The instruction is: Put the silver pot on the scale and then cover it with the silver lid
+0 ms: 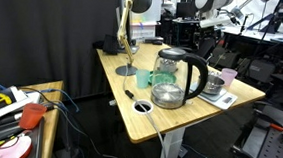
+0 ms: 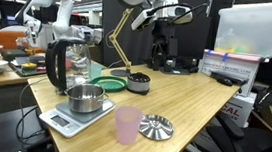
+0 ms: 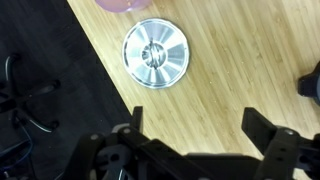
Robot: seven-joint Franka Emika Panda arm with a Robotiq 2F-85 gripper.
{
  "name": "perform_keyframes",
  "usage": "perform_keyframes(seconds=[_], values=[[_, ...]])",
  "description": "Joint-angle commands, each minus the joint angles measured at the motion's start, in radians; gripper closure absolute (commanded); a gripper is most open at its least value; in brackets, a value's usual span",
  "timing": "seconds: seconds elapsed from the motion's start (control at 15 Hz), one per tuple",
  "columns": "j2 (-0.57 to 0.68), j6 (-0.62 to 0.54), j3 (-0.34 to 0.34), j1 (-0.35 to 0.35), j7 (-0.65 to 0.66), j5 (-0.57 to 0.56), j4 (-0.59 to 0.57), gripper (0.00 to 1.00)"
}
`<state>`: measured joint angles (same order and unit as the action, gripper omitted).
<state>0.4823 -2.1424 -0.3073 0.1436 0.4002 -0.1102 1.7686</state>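
Note:
The silver pot (image 2: 89, 99) stands on the scale (image 2: 59, 120), a flat pale slab at the table's near corner; both also show in an exterior view, pot (image 1: 213, 87) on scale (image 1: 225, 99). The silver lid (image 2: 156, 126) lies flat on the wood beside a pink cup (image 2: 127, 123), apart from the pot. In the wrist view the lid (image 3: 155, 53) lies ahead of my gripper (image 3: 198, 125), whose two fingers are spread wide and empty over bare table. In an exterior view the gripper (image 2: 163, 20) hangs high above the table.
A tall glass kettle (image 2: 65, 61) with a black handle stands behind the scale. A green bowl (image 2: 113, 83) and a dark round container (image 2: 137, 82) sit mid-table. A desk lamp (image 2: 119, 39) and a plastic bin (image 2: 242, 41) stand at the back. The table edge (image 3: 95, 70) runs close to the lid.

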Motion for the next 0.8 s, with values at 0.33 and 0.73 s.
perform_keyframes(seconds=[0.33, 0.73], values=[[0.003, 0.003, 0.017, 0.005, 0.004, -0.005, -0.003, 0.0], [0.016, 0.002, 0.011, 0.006, 0.037, 0.002, -0.014, 0.0]])
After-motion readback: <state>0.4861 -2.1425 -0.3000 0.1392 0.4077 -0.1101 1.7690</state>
